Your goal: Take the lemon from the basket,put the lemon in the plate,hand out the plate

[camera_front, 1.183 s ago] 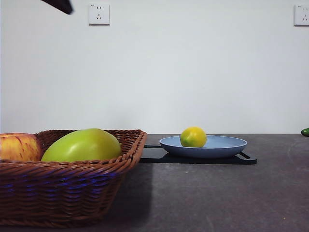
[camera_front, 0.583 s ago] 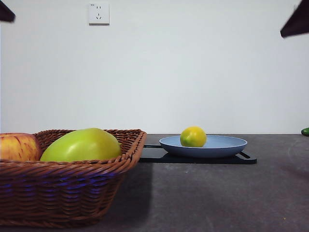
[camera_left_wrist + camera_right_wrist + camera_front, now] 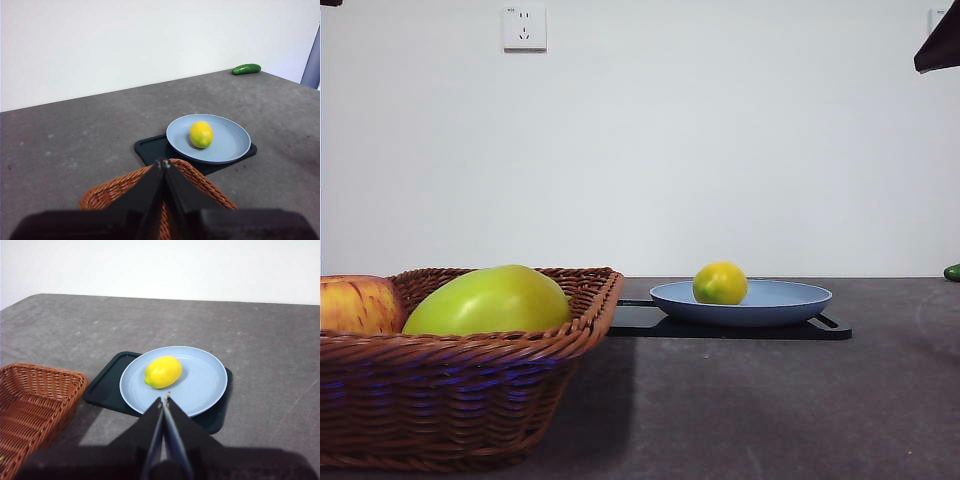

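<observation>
The lemon (image 3: 163, 372) lies in the plate (image 3: 202, 385) just ahead of the right gripper (image 3: 164, 401), fingers pressed together, empty; the left gripper (image 3: 163, 163), likewise closed, hangs over the basket (image 3: 200, 187).

Lemon (image 3: 201, 134): lay in the plate (image 3: 231, 145), off-centre.
Plate: sat on a black tray (image 3: 150, 150).
Left gripper (image 3: 164, 164): jaws closed, above the basket (image 3: 107, 190).
Cucumber (image 3: 246, 69): at the bench's far edge.

left arm: nearly gone at top-left corner | right arm (image 3: 940, 45): entered top-right corner
</observation>
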